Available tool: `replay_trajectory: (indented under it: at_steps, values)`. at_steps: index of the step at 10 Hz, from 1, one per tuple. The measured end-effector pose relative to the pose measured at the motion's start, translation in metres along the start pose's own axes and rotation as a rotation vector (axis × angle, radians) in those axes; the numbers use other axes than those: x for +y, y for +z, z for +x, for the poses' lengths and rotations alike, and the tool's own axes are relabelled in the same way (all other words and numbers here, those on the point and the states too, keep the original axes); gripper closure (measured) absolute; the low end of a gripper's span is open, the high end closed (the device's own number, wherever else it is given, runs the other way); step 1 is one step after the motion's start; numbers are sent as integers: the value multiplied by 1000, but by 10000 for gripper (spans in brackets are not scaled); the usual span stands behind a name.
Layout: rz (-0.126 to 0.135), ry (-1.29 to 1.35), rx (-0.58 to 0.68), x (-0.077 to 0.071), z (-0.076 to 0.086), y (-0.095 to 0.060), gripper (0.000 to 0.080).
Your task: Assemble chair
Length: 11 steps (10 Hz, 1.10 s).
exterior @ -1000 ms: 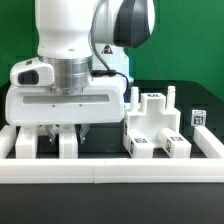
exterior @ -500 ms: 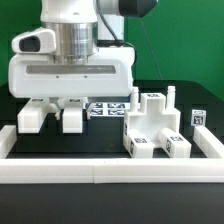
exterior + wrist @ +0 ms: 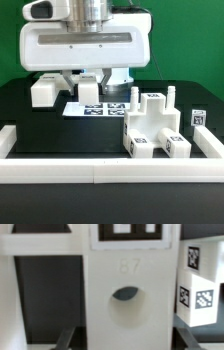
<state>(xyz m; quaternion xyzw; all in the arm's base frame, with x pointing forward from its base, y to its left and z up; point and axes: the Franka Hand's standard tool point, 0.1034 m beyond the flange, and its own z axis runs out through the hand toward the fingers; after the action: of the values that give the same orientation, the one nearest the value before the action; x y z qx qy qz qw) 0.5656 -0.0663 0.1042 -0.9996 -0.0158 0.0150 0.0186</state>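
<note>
Exterior view: The robot's fingers (image 3: 68, 79) are pinching a chunky matte white plastic legged frame (image 3: 45, 92) and holding it clear of the black tabletop (image 3: 30, 125). The frame is hanging over the near edge of the marker board (image 3: 95, 108), towards the exterior view's left. Towards the exterior view's right, a blocky white partly joined chair section (image 3: 150, 125) is standing inside the long low white border rail (image 3: 110, 166), apart from the held piece. The job is looking only partly done: the frame is not yet mated to that section, and a small tagged white post (image 3: 198, 117) is waiting beside it.

Wrist view: The legged frame's flat face is filling the picture and showing a dark round hole (image 3: 125, 293). The dark fingers are pressing on the frame from either side, so it is sitting squarely between them.
</note>
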Motion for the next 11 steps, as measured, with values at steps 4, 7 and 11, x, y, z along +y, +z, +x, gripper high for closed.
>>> replay_trajectory:
  at_steps: [4, 7, 11]
  values:
    - [0, -6, -1, -5, -1, -1, 511]
    - [5, -18, 17, -42, 7, -18, 511]
    - [7, -4, 24, -88, 11, -22, 511]
